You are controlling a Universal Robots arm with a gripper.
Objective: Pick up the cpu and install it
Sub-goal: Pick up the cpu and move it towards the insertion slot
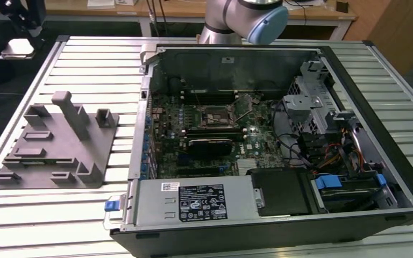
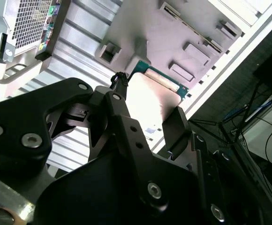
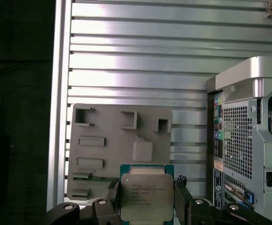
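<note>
- The gripper (image 3: 147, 200) holds the cpu (image 3: 147, 197) between its two black fingers (image 3: 183, 199). The fingers press on two opposite edges of the chip, so they are clamped on it.
- In the first wrist view the cpu shows its silver-white metal top with a green border around it. It sits flat between the fingers.
- In the second wrist view the cpu (image 2: 150, 96) is seen from its other face, which looks very bright, with one finger at each side.
- The cpu hangs in the air and touches only the fingers.
- In both wrist views the grey fixture block (image 3: 119, 140) lies below the cpu, apart from it, on the slatted metal worktop (image 3: 136, 56).
- In the exterior view the gripper (image 1: 18, 42) with the cpu (image 1: 18, 49) is at the upper corner on the exterior view's left. It is well apart from the open computer case (image 1: 228, 64).
- The fixture block lies on the worktop near the case, on the exterior view's left of it.
- Inside the case the motherboard (image 1: 257, 140) lies flat. The black-framed socket (image 1: 217, 114) is near its middle, well apart from the cpu.
- The arm (image 1: 242, 21) rises behind the far wall of the case.
</note>
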